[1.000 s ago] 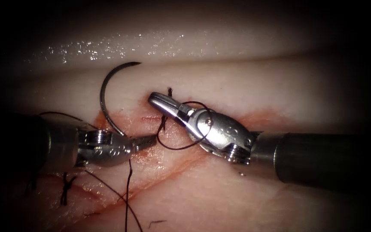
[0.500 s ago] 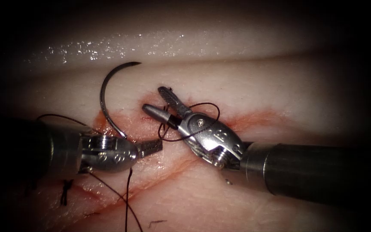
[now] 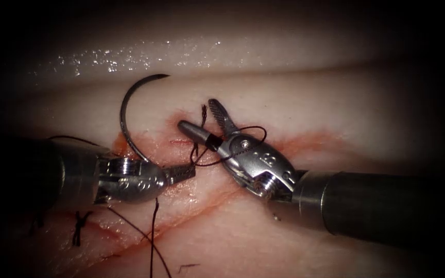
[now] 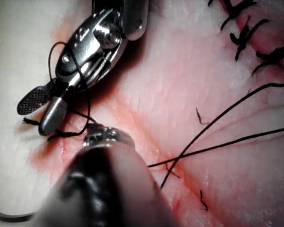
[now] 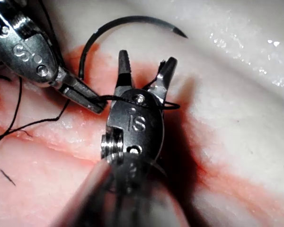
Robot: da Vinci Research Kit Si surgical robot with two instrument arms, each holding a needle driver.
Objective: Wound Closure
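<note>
The curved needle (image 3: 123, 116) lies free on the tissue (image 3: 336, 103), left of the stitch site, held by neither tool; its point (image 5: 180, 33) is out of the tissue. My left tool (image 3: 186, 172) is shut on the thread (image 3: 200, 160) just beside the red-stained cut (image 3: 207, 198). That thread runs in a loop (image 3: 251, 133) around my right tool (image 3: 198, 115), whose jaws stand open. A short thread tail (image 3: 203, 109) sticks up from the tissue between them. The right wrist view shows the open right tool (image 5: 146, 59) and the left tool (image 5: 95, 106) pinching thread.
Finished stitches (image 3: 81, 226) sit at the lower left along the cut, also seen as stitches (image 4: 246, 33). Long strands of thread (image 3: 153, 231) trail toward the lower edge. A cut thread end (image 3: 186, 266) lies on the tissue. Red fluid (image 3: 305, 141) stains the cut's right part.
The right tool's jaws went from shut to open around the short tail. The loop around it drew smaller. The left tool shifted slightly right with the thread.
</note>
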